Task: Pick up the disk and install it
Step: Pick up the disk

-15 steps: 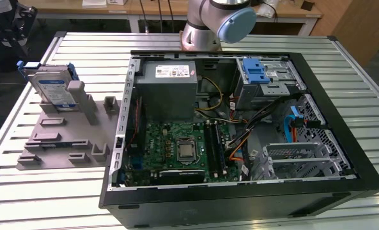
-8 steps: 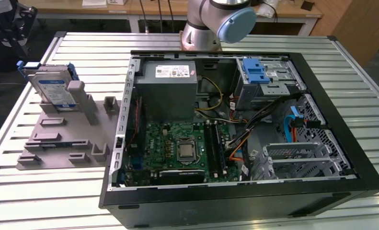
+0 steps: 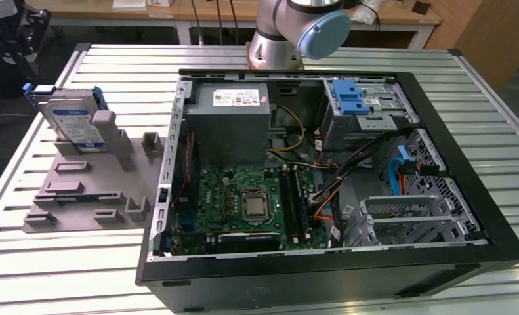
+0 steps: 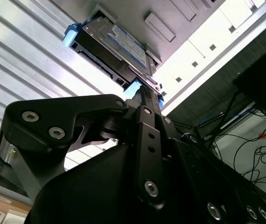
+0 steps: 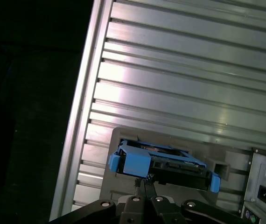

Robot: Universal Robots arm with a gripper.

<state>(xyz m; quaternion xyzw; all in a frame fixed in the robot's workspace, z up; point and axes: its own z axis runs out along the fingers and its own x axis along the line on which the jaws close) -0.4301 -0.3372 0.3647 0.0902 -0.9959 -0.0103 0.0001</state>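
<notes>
Noted on one tabletop (image 3: 31, 275): one open case (image 3: 329, 275), one grey stand (image 3: 84, 197) beside it, one disk (image 3: 73, 121) stood upright in that stand, and one pincer (image 5: 142, 181), seemingly closed with nothing held, just short of the disk's blue edge, by which the disk could be knocked askew if pushed on unopened.

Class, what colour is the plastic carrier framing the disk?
Blue; the carrier around the disk shows best in the first wrist view.
</notes>
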